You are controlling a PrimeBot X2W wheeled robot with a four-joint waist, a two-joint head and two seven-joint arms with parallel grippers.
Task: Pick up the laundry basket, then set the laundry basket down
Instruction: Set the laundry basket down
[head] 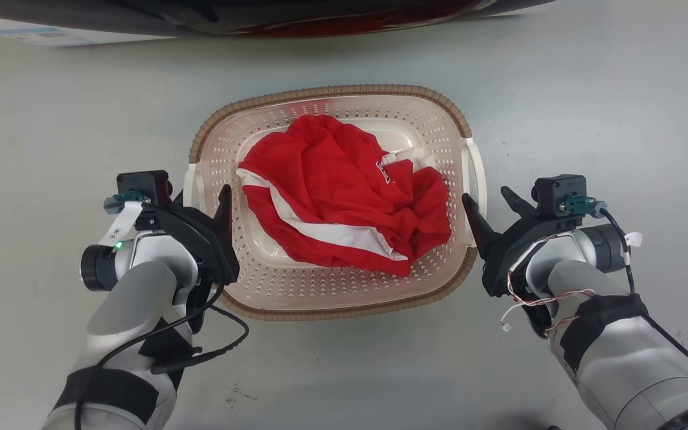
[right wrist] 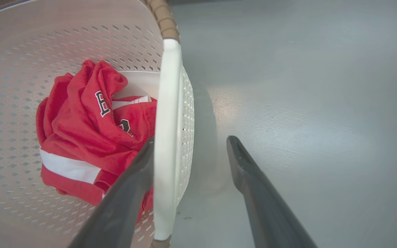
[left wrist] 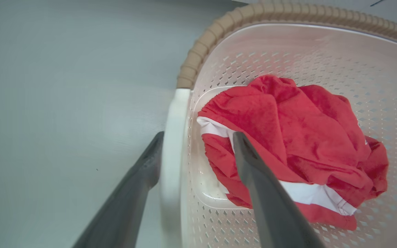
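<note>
laundry basket [head: 320, 286] | opening up | long axis left-right across head view

Left end effector [head: 202, 197]: we hold its two fingers spread apart, pointing forward.
Right end effector [head: 486, 196]: ours likewise spread, pointing forward.
Left forearm [head: 123, 310], right forearm [head: 613, 352]: we angle both inward.

Pale silver-grey forearms [head: 135, 298] banded with black wraps [head: 604, 316] carry black cables [head: 224, 346], the right also a red-and-white wire [head: 559, 295], ending in the black left gripper [head: 200, 196] and right gripper [head: 486, 196], each with a boxy camera module [head: 144, 182].
</note>
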